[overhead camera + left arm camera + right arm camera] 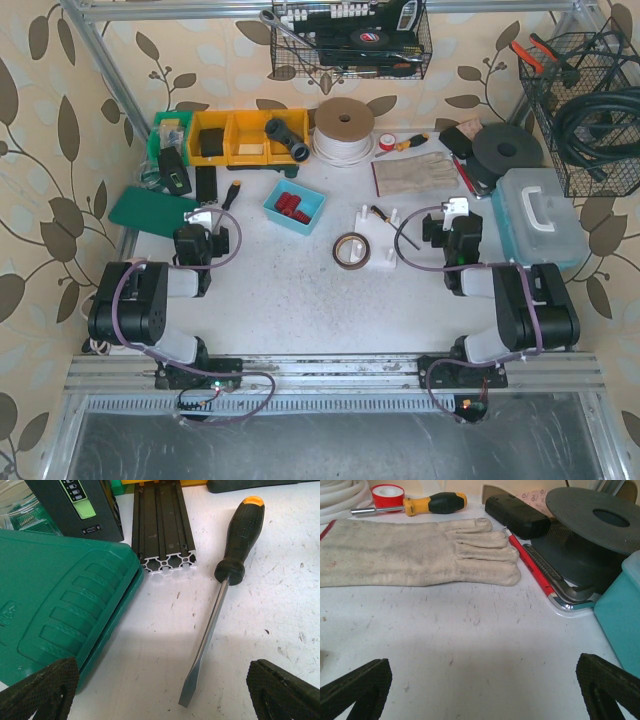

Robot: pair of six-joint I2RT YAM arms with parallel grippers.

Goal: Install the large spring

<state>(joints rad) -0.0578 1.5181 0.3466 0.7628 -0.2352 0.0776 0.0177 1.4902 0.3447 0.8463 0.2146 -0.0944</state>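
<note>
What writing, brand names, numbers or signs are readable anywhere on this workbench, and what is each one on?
No text here is legible; three marks show but cannot be read.
Dark grey device with a green panel: small pale symbols, too small to read.
Green ribbed plastic case: raised mark at its left edge, cut off by the frame.
Black box high at the back: round red mark, blurred.

A workshop, by the look of it: wire baskets (345, 72) of hand tools hang at the back, and yellow parts bins (230, 118) line the scuffed white surface (290, 300). A flat-blade screwdriver (235, 555), a worn work glove (420, 552) and slotted aluminium extrusion (162, 525) lie about.
</note>
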